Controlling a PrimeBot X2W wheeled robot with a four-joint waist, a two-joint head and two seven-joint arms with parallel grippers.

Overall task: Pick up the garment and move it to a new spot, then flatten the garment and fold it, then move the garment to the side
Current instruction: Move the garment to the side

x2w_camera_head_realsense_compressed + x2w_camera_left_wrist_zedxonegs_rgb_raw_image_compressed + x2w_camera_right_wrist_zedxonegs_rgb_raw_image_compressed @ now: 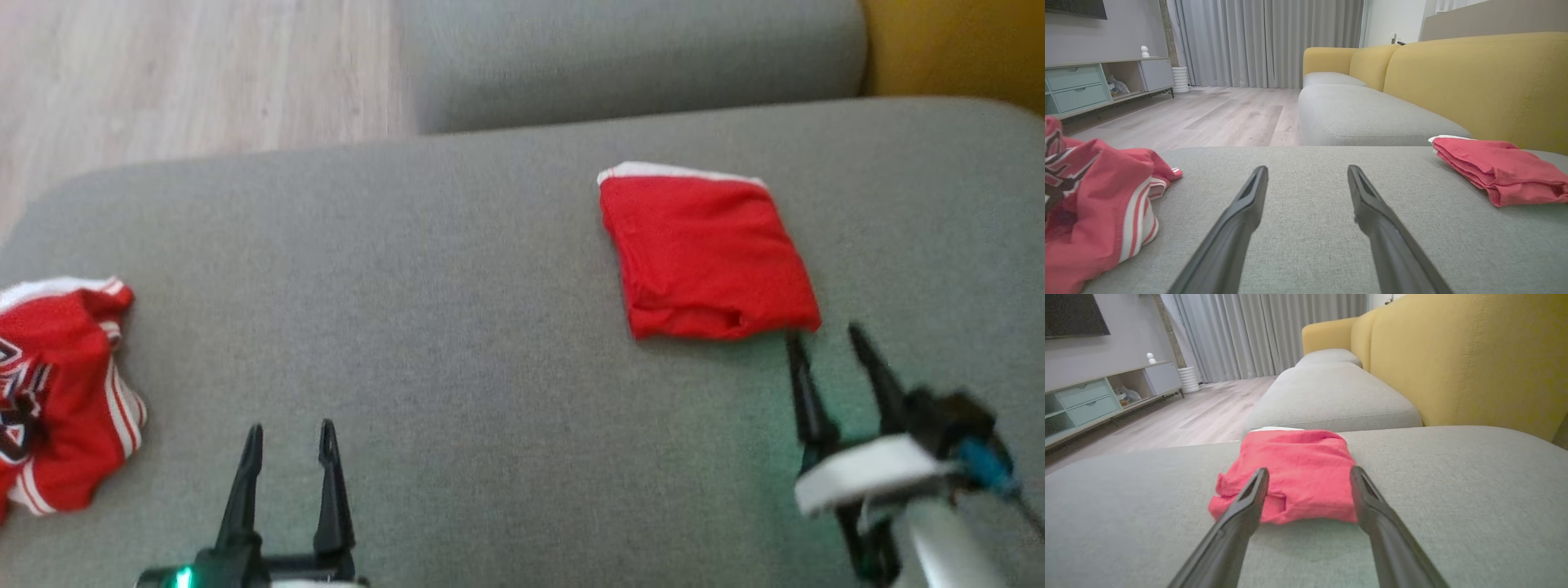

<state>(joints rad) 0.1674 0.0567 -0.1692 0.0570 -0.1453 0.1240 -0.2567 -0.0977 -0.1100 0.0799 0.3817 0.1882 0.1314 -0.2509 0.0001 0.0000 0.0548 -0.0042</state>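
Grey sofa cushion beneath folded garment, wood floor beyond; left claw, right claw wide, empty

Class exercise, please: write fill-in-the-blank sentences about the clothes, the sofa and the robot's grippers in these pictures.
The plain red cloth garment lies ___ in a neat square on the grey fabric sofa cushion.
The crumpled red-and-white striped jersey lies nearer the ___ gripper.
The left gripper and the right gripper both stand ___, holding nothing.
Missing words: folded; left; open.
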